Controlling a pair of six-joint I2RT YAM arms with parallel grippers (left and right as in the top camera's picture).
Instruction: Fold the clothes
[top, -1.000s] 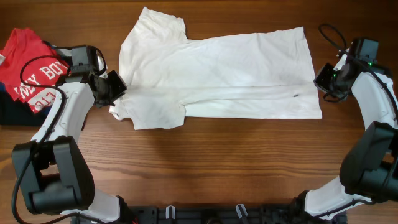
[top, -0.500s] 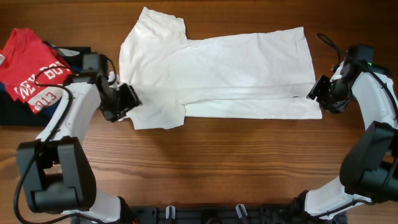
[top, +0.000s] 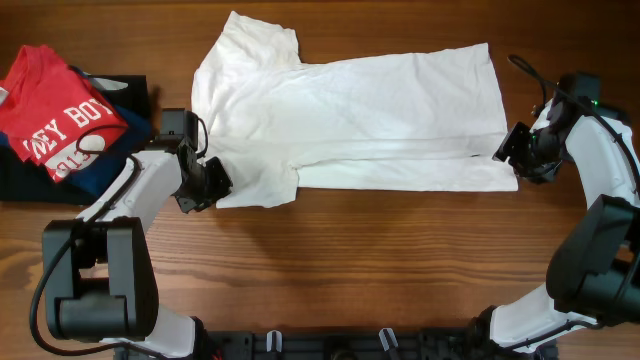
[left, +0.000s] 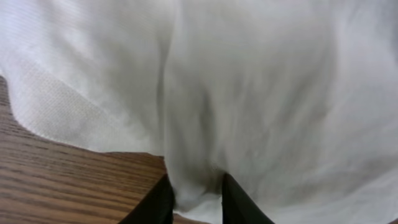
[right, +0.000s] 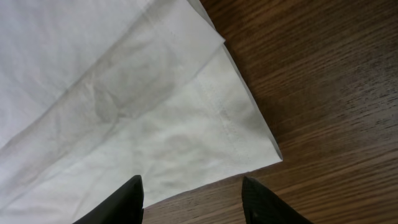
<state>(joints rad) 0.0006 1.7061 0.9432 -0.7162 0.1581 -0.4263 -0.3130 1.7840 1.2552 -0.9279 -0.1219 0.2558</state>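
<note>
On the bench (top: 350, 260), left tool (top: 213, 182) is closing on the white T-shirt (top: 350, 110) sleeve hem; right tool (top: 510, 152) is part open beside its bottom corner.

One white T-shirt (top: 350, 110), two grippers at its ends (left gripper (top: 212, 185), right gripper (top: 512, 152)), one red shirt (top: 50, 115) left of it, and a dark pile (top: 125, 125) I can't count.

T-shirt (top: 350, 110) flat on desk (top: 350, 260), centre to rear, with sleeves at left and hem at right. Pile (top: 60, 120) of other garments on desk at far left, near the sleeves, not touching. At front-left sleeve corner: left gripper (top: 212, 185), jaws closing on a fold of cloth. At front-right hem corner: right gripper (top: 507, 150), jaws apart, corner on desk just ahead of them.
</note>
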